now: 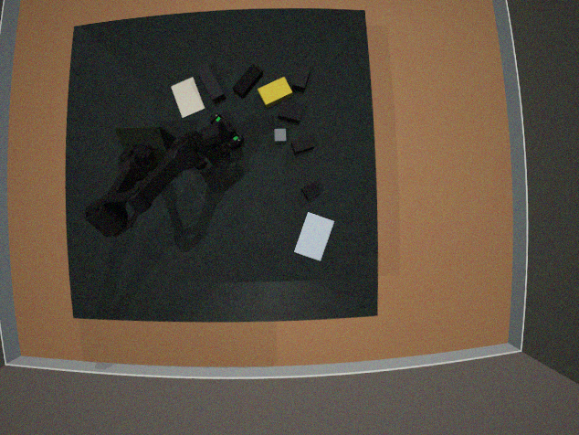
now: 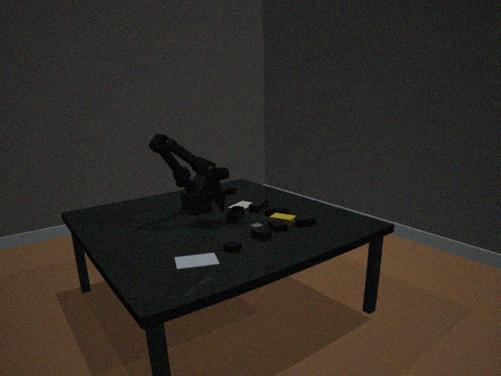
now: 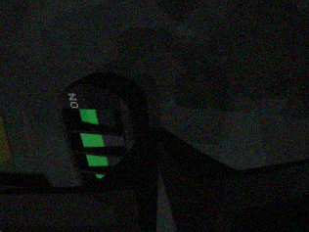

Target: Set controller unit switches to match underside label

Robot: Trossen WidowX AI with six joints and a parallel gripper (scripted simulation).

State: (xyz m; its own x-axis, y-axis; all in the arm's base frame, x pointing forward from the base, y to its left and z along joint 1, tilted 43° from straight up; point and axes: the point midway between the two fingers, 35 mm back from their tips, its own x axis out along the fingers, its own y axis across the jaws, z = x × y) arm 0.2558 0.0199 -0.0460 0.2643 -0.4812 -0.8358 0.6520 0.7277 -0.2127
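The dark controller unit (image 1: 226, 128) (image 2: 235, 213) (image 3: 110, 133) sits on the bench with its switch side up; its underside label is hidden. In the wrist view it is left of centre, with an "ON" mark at its top end and three green switch ends in a column, plus a sliver of a fourth. The remaining switches are hidden, and it is too dark to tell which ends are pressed. In the top view the hand covers its middle. My gripper (image 2: 222, 208) (image 3: 154, 134) is shut and empty, low beside the unit; contact cannot be told.
A cream block (image 1: 186, 97), a dark bar (image 1: 211, 85), a black block (image 1: 247, 80) and a yellow block (image 1: 275, 91) (image 2: 283, 217) lie beyond the unit. A grey square (image 1: 279, 134) and several dark modules stand to the right. A white sheet (image 1: 314, 236) (image 2: 197, 260) lies farther off.
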